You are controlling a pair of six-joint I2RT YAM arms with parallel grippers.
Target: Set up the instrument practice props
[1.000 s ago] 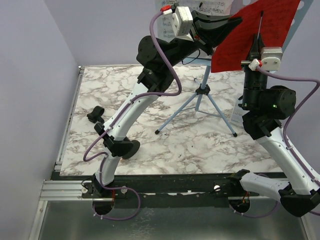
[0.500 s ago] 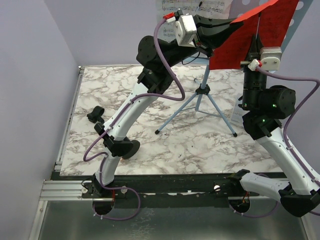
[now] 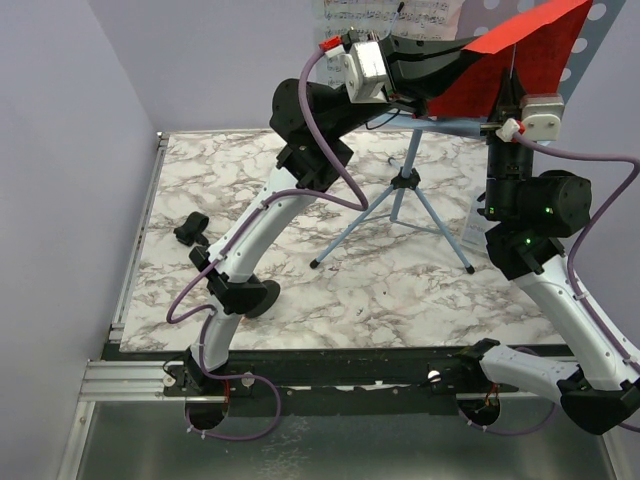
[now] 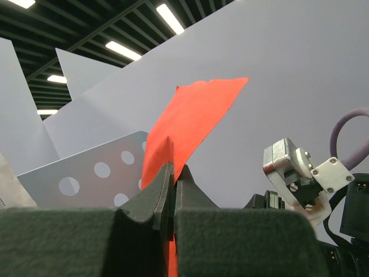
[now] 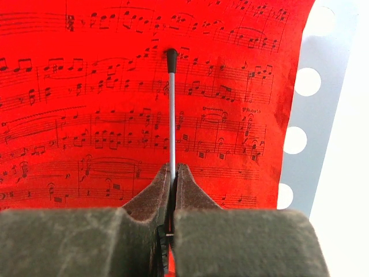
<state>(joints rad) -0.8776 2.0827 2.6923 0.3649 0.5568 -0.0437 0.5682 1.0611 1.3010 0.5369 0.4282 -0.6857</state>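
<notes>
red sheet (image 3: 525, 45): held up against the perforated desk of the music stand (image 5: 320, 115), beside the white sheet music (image 3: 385, 12). my left gripper (image 4: 173, 179): pressed together on the sheet's edge. my right gripper (image 5: 173, 179): pinching the thin rod (image 5: 171, 115) that crosses the page. handling note, my judgement: hold the rod clear, lay the sheet flat under it, then let the rod go before the sheet.

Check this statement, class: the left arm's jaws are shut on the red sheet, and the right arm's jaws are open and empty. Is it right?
No. The right gripper is not open and empty: the right wrist view shows its jaws shut on a thin silver rod against the red sheet. The left gripper is indeed shut on the red sheet.
</notes>
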